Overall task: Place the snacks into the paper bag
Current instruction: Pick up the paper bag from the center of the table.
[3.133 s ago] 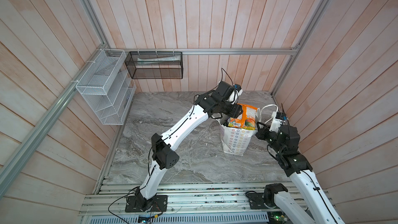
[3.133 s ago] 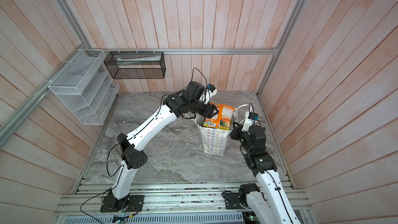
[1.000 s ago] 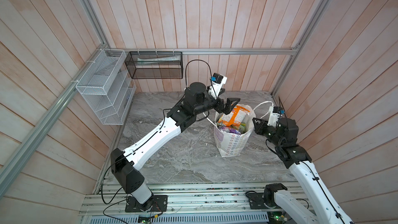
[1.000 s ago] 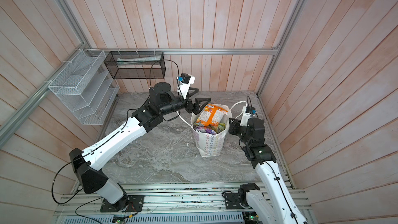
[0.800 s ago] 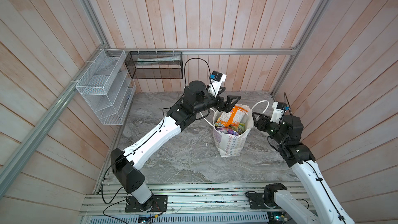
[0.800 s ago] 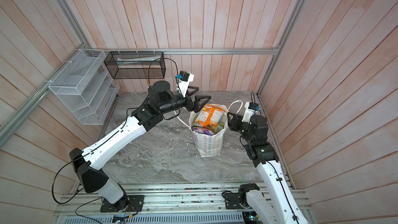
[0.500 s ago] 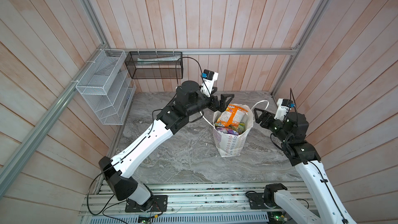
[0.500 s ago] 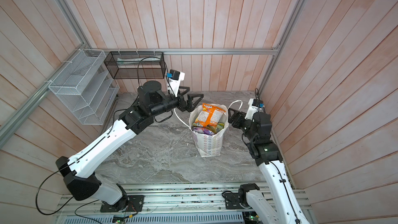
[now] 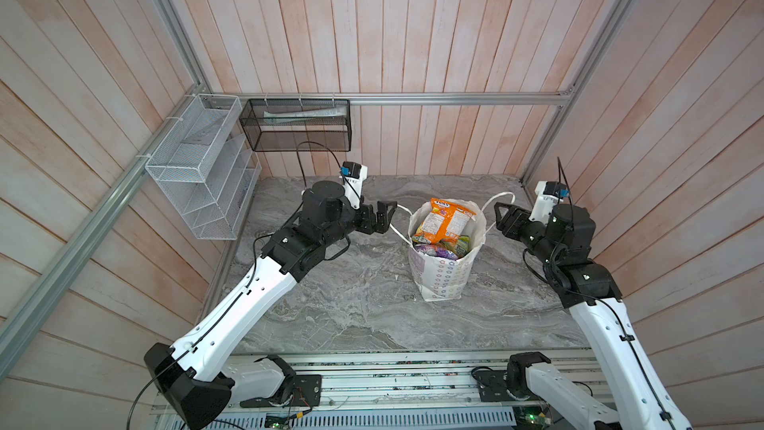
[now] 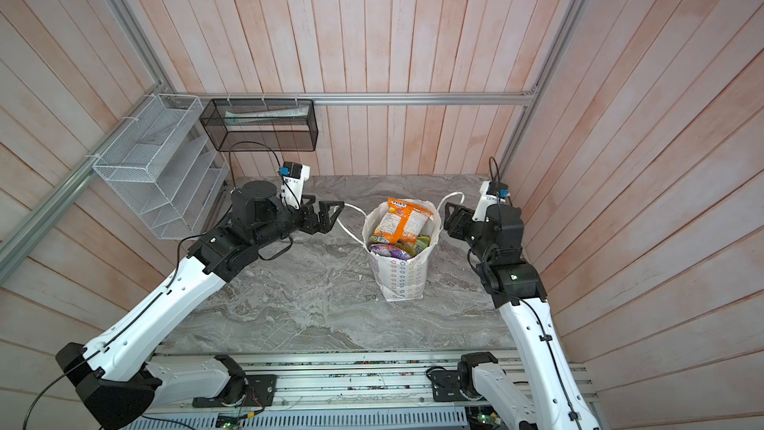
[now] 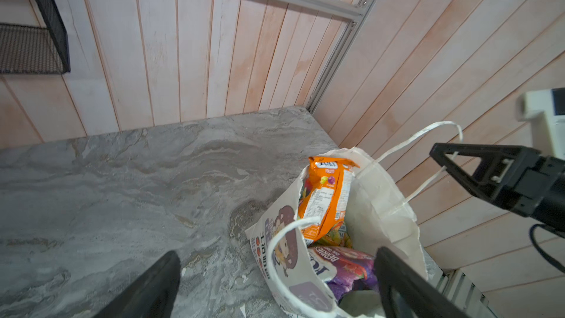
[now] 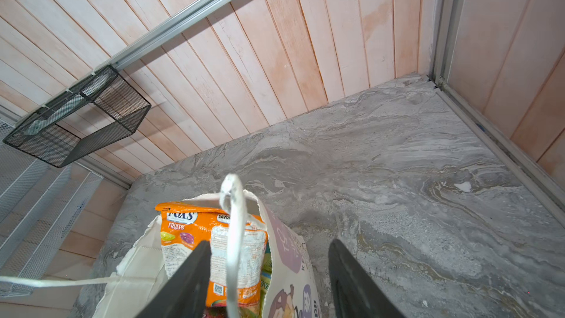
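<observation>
All glossy candy pouches [image 9: 446,221] we see sit inside tall white paper bag [image 9: 442,279], between both jaws, open, gripping nothing; seemingly done.

Top view: most snacks hidden behind bag [image 9: 442,279] walls, count cannot tell. Orange pouch [image 9: 444,221] on top covers the rest; purple pouch [image 9: 432,250] at its 6 o'clock shows only an edge, green pouch [image 9: 463,241] at 4 o'clock only a corner. Pale item [image 9: 302,115] in black basket [image 9: 297,138] too small to identify.
Left wrist view: left gripper [image 11: 278,253] fingers [image 11: 146,292] cut off by frame edge, bag base too; right arm's camera [image 11: 544,111] blurred.
Right wrist view: handle [image 12: 235,224] runs between right gripper [image 12: 269,243] fingers, contact cannot tell.
</observation>
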Controlling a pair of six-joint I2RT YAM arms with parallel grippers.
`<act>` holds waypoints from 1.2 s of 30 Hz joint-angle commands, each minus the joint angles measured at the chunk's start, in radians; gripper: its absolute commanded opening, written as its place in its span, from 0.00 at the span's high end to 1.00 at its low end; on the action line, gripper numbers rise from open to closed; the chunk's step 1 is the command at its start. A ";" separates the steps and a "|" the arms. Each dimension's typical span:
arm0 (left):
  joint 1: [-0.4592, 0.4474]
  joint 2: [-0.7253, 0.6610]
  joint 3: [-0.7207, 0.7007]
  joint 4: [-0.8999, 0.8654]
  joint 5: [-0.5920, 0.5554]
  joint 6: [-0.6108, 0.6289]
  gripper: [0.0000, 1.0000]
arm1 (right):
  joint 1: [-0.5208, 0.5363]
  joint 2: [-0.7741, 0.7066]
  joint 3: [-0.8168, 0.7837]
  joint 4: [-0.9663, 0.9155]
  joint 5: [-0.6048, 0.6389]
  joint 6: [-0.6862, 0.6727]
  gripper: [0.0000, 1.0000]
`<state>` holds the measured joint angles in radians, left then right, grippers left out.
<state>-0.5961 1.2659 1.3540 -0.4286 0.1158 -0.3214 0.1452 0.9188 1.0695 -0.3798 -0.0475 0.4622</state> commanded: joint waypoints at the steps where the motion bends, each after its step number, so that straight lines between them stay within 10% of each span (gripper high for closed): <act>1: 0.047 0.003 -0.027 0.022 0.129 -0.054 0.00 | -0.006 0.004 0.045 -0.030 0.024 -0.016 0.42; 12: 0.099 0.110 -0.020 0.105 0.306 -0.110 0.30 | -0.006 0.038 0.071 -0.033 -0.015 -0.007 0.59; 20: 0.123 0.159 0.005 0.170 0.405 -0.166 0.80 | -0.006 0.081 0.098 0.013 -0.085 -0.008 0.99; 23: 0.124 0.216 0.071 0.199 0.443 -0.194 0.98 | 0.004 0.121 0.138 0.060 -0.169 0.013 1.00; 30: 0.118 0.402 0.457 0.123 0.546 -0.263 1.00 | 0.135 0.234 0.362 0.074 -0.135 0.008 1.00; 36: 0.111 0.325 0.521 0.093 0.384 -0.175 1.00 | 0.137 0.253 0.422 0.083 -0.135 0.029 1.00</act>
<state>-0.4835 1.6836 1.8336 -0.4046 0.5629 -0.5472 0.2810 1.2022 1.4288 -0.4133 -0.1814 0.4767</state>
